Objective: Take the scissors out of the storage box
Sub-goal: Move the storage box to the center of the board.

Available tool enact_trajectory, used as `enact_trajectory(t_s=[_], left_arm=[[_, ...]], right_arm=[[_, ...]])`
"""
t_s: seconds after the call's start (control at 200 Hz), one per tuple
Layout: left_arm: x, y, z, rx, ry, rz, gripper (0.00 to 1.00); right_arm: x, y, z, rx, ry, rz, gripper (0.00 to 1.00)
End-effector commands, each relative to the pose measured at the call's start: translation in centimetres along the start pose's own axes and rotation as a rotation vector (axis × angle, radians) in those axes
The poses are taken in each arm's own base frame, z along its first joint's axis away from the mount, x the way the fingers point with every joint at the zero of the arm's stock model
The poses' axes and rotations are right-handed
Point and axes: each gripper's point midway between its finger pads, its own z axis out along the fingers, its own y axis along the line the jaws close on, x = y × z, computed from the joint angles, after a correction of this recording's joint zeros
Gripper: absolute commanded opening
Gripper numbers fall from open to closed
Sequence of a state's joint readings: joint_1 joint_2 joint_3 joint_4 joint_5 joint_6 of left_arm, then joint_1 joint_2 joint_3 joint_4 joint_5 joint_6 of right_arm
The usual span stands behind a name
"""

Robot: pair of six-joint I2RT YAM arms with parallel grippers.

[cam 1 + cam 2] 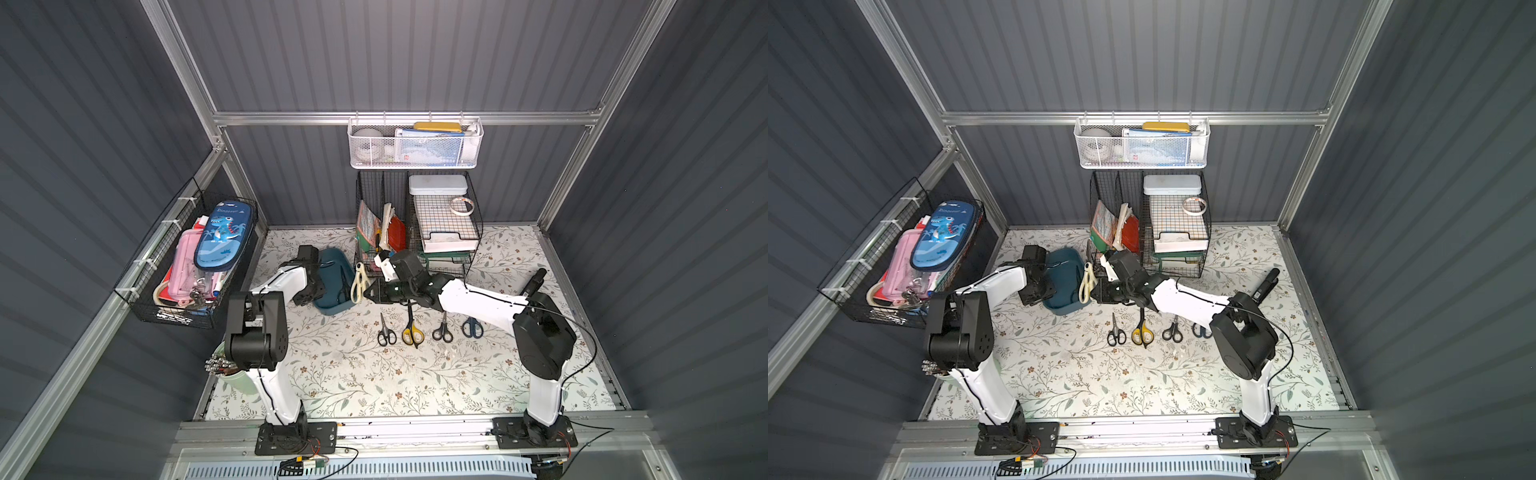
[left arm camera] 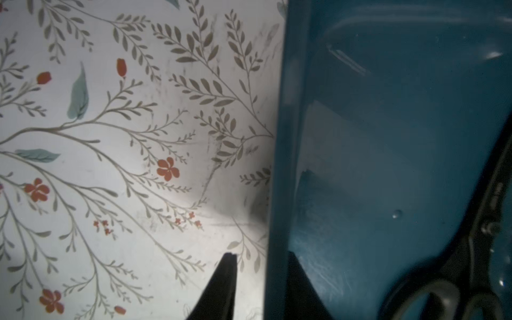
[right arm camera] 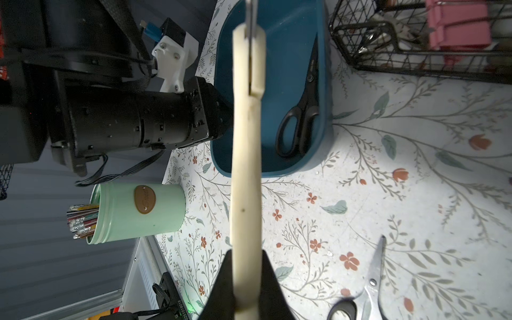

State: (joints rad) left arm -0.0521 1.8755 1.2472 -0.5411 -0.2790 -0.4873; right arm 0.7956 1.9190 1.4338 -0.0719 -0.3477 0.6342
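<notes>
The teal storage box (image 1: pixel 332 308) (image 1: pixel 1065 308) sits left of centre on the floral table. One pair of black-handled scissors (image 3: pixel 302 110) (image 2: pixel 471 249) lies inside it. My left gripper (image 2: pixel 261 254) (image 1: pixel 315 291) stands astride the box's left wall (image 2: pixel 279 166). One finger is inside against the wall and the outer one is a little apart from it. My right gripper (image 3: pixel 246 277) (image 1: pixel 372 291) is shut on the cream-handled scissors (image 3: pixel 246 166) (image 1: pixel 359 282), held just right of the box's rim. Two small black pairs (image 1: pixel 386 332) (image 1: pixel 442 331), a yellow-and-black pair (image 1: pixel 412 332) and a blue pair (image 1: pixel 472 327) lie in a row on the table.
Black wire baskets (image 1: pixel 436 232) with papers stand at the back, close behind my right gripper, under a white mesh basket (image 1: pixel 415 143). A side basket (image 1: pixel 187 266) holds pencil cases. A mint pencil cup (image 3: pixel 138 213) stands by the left arm's base. A black tool (image 1: pixel 536 280) lies far right.
</notes>
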Motion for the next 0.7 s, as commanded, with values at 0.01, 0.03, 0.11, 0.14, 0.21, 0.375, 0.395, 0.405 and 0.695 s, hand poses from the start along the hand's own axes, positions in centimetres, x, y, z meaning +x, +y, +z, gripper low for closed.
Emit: enact_trajectory(t_s=[0.01,0.03,0.11,0.14,0.21,0.375,0.395,0.405,0.695], left_arm=[[-0.8,1.0,0.5,-0.031,-0.008,-0.042,0.23],[-0.9,1.1,0.7,-0.036,-0.007,-0.045,0.22],[-1.4,1.7,1.0,-0.044,-0.007,-0.062,0.20],[-1.6,1.9,1.1,-0.046,-0.008,-0.068,0.20],[-2.1,2.5,1.3,-0.056,-0.012,-0.082,0.20],[-3.2,2.9,1.9,-0.060,-0.021,-0.085,0.19],[-3.2,2.9,2.0,-0.061,-0.022,-0.083,0.19],[-3.3,3.0,2.0,-0.061,-0.024,-0.084,0.19],[-5.3,1.6,-2.1,0.043,-0.109,-0.084,0.40]], right_arm=[[-0.3,1.3,-1.4,-0.031,-0.009,-0.039,0.09],[-0.2,1.3,-1.4,-0.033,-0.005,-0.038,0.09],[0.4,1.5,-1.5,-0.041,0.022,-0.034,0.09],[0.6,1.5,-1.5,-0.044,0.030,-0.033,0.09],[1.3,1.7,-1.5,-0.050,0.038,-0.025,0.09],[3.4,1.6,-0.7,-0.061,0.052,0.030,0.09],[3.7,1.5,-0.6,-0.062,0.054,0.043,0.09],[3.9,1.5,-0.5,-0.064,0.055,0.049,0.09],[8.0,2.1,3.7,-0.089,0.108,0.201,0.09]])
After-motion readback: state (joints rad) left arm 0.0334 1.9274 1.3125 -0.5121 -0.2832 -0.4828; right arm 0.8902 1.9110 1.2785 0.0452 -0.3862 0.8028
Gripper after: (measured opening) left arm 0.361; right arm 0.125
